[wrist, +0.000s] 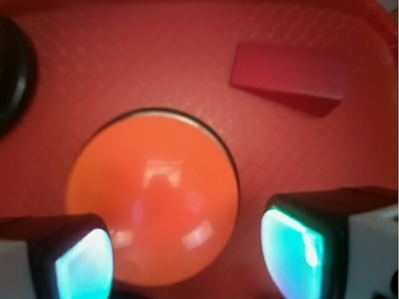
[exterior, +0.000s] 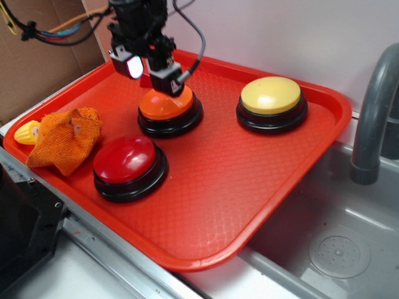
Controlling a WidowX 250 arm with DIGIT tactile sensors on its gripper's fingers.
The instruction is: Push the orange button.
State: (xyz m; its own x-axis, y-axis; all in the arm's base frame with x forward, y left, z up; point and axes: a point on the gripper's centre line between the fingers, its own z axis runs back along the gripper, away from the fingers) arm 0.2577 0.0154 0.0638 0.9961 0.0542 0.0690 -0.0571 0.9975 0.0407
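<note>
The orange button (exterior: 167,106), a glossy orange dome on a black round base, sits on the red tray (exterior: 249,187) at its back middle. My gripper (exterior: 151,71) hangs right over the button's far edge with its jaws spread apart and nothing between them. In the wrist view the orange button (wrist: 153,199) fills the middle, close below, and my gripper (wrist: 187,265) straddles its near edge. I cannot tell whether a fingertip touches the dome.
A red-domed button (exterior: 128,163) sits at the tray's front left and a yellow-domed button (exterior: 272,99) at the back right. An orange cloth (exterior: 65,137) and a yellow toy (exterior: 26,132) lie on the left rim. A sink (exterior: 336,249) and grey faucet (exterior: 374,112) are to the right.
</note>
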